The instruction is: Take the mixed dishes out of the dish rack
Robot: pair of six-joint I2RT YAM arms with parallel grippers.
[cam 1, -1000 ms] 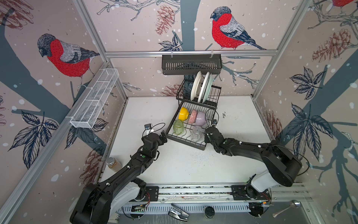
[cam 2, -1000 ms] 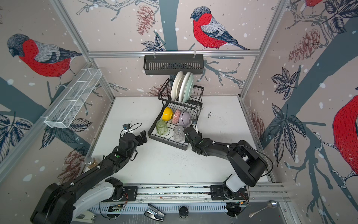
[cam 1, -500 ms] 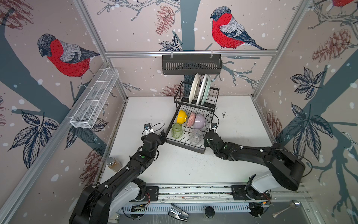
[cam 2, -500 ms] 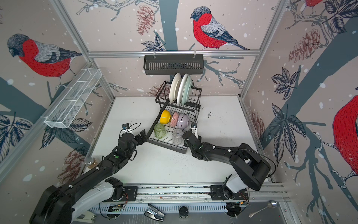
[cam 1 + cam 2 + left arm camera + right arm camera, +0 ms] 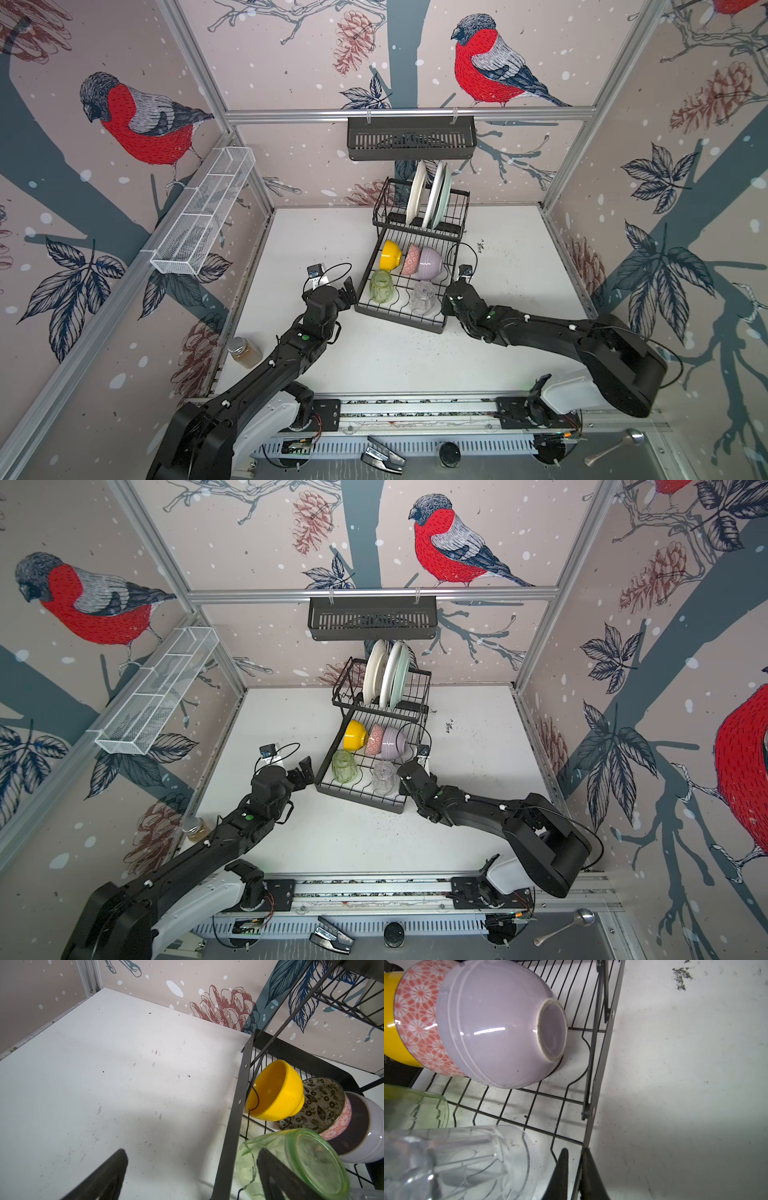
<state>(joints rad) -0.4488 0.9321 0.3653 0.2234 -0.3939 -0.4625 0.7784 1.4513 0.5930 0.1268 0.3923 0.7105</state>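
Note:
In both top views the black wire dish rack point(image 5: 398, 321) point(image 5: 357, 798) stands mid-table. Its raised basket holds two cream plates point(image 5: 417, 193) and a mint plate point(image 5: 447, 195). On the flat tray lie a yellow bowl point(image 5: 390, 254), a pink-patterned bowl point(image 5: 411, 258), a lilac bowl point(image 5: 430, 262), a pale-green tumbler point(image 5: 382, 286) and a clear tumbler point(image 5: 424, 298). My right gripper point(image 5: 576, 1150) is shut on the rack's right side rail point(image 5: 602, 1064). My left gripper point(image 5: 192, 1151) is open and hangs just left of the rack, with one finger in front of the green tumbler point(image 5: 311, 1159).
A small jar point(image 5: 245, 352) stands by the left wall. On the walls hang a white mesh trough point(image 5: 203, 216) and a black slotted basket point(image 5: 411, 137). Bare white table point(image 5: 519, 266) lies on both sides of the rack. A spoon point(image 5: 615, 446) lies beyond the front rail.
The rack, with all its dishes, has slid a little toward the front, and my right gripper on its rail came with it. The left arm has hardly moved.

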